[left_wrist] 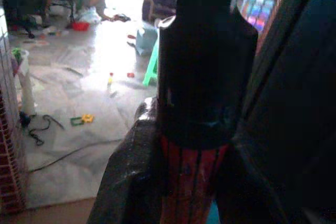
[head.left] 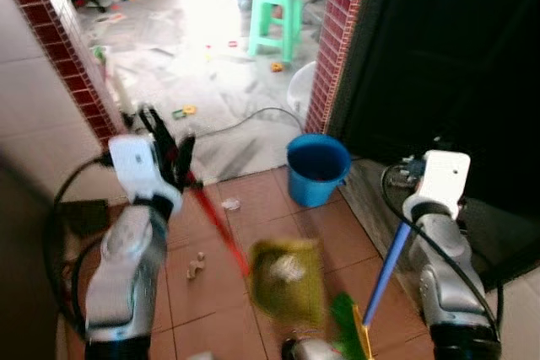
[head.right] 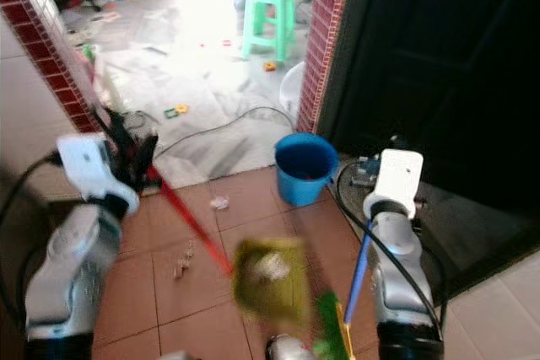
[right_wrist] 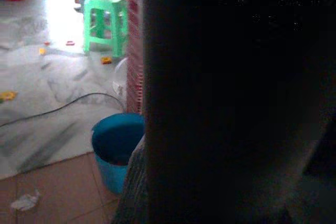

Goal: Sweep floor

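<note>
My left gripper (head.left: 169, 151) clamps the red handle (head.left: 218, 223) of the yellow dustpan (head.left: 287, 280) over terracotta tiles (head.left: 211, 309) strewn with scraps (head.left: 197, 265), beside a blue bucket (head.left: 318, 169), my right gripper holding the green broom's blue handle.

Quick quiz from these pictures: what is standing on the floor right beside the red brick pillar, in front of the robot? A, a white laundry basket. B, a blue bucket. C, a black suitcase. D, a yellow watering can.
B: a blue bucket stands open-topped on the brown tiles at the foot of the red brick pillar, ahead of the two grippers.
</note>
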Controlling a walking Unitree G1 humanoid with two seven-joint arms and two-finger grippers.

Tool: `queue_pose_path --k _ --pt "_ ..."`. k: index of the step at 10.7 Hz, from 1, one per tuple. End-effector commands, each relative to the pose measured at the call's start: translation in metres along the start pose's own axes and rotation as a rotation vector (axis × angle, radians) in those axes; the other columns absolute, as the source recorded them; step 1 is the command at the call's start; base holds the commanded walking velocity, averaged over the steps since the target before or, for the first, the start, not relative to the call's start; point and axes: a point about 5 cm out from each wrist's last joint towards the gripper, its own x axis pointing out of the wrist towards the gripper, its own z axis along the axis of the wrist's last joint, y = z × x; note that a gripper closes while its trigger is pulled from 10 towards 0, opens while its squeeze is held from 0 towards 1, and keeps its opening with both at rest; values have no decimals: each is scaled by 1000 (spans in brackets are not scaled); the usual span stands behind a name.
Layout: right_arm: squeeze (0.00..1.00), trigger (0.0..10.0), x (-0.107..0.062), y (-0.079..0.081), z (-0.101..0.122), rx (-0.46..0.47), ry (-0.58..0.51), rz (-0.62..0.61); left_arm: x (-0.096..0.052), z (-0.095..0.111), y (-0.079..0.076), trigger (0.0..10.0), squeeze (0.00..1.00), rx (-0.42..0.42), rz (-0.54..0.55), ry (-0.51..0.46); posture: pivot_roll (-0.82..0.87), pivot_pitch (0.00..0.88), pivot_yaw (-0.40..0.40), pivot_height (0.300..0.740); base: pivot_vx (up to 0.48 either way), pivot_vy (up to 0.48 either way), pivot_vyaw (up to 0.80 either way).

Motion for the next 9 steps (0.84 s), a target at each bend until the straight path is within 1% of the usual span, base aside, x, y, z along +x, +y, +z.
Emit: queue_pose_path --k 1,3,5,6,8,9 --pt "0 10000 2 0 3 -8 -14 -3 3 24 -3 10000 0 -18 -9 -102 -62 7 12 740 0 0 0" --pt "0 10000 4 0 2 -18 -7 -5 8 39 -5 10000 0 -62 6 -148 -67 6 8 740 276 0 0" --pt "0 10000 4 0 2 -19 -6 -3 10 43 -5 10000 0 -84 7 -160 -67 6 8 740 341 0 0" --pt "0 10000 5 0 1 -21 -3 -3 12 50 -7 10000 0 -99 1 -182 -68 5 7 740 352 0 -438" --pt "0 10000 6 1 1 -22 -4 -1 15 62 -11 10000 0 -117 -5 -213 -67 3 6 740 352 0 -725" --pt "0 10000 6 1 1 -20 -5 1 17 65 -10 10000 0 -124 0 -220 -67 1 6 740 352 0 0"
